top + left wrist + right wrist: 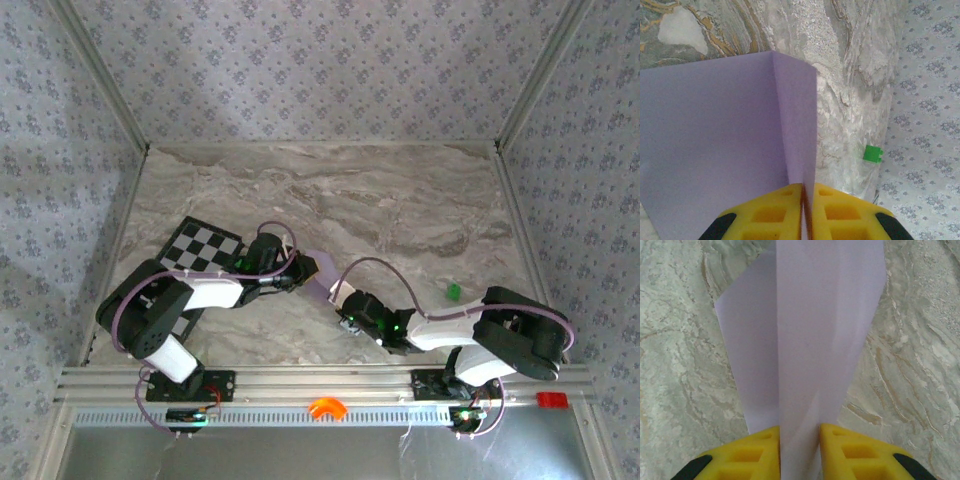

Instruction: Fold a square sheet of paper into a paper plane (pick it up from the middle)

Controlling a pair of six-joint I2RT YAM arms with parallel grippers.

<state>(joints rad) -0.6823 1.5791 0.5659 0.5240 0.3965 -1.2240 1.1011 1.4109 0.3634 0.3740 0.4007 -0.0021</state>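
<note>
Start at your left jaws, at the bottom edge of the left wrist view. The 2 yellow pads are pressed together on the square sheet of paper (715,140), right where its upright crease runs down into them. A narrow flap stands to the right of that crease and the broad face lies to its left.

In the right wrist view, the right jaws stand a narrow gap apart with a pale band of the sheet (825,340) running up between them. You cannot tell from here whether the pads actually bite it.

In the top view, the sheet (318,275) sits just left of the frame's centre, between the 2 wrists. It appears partly folded, not yet a dart.

The step in hand looks like setting a fold. To do it well, keep the left pinch firm as your anchor. Close the right jaws squarely on the band, not on a corner, and avoid pulling the 2 arms apart, since thin paper could tear or skew.

Farther off, the green block (872,153) lies on the bench (400,200), well clear. The checkered board (205,247) sits at the left.
</note>
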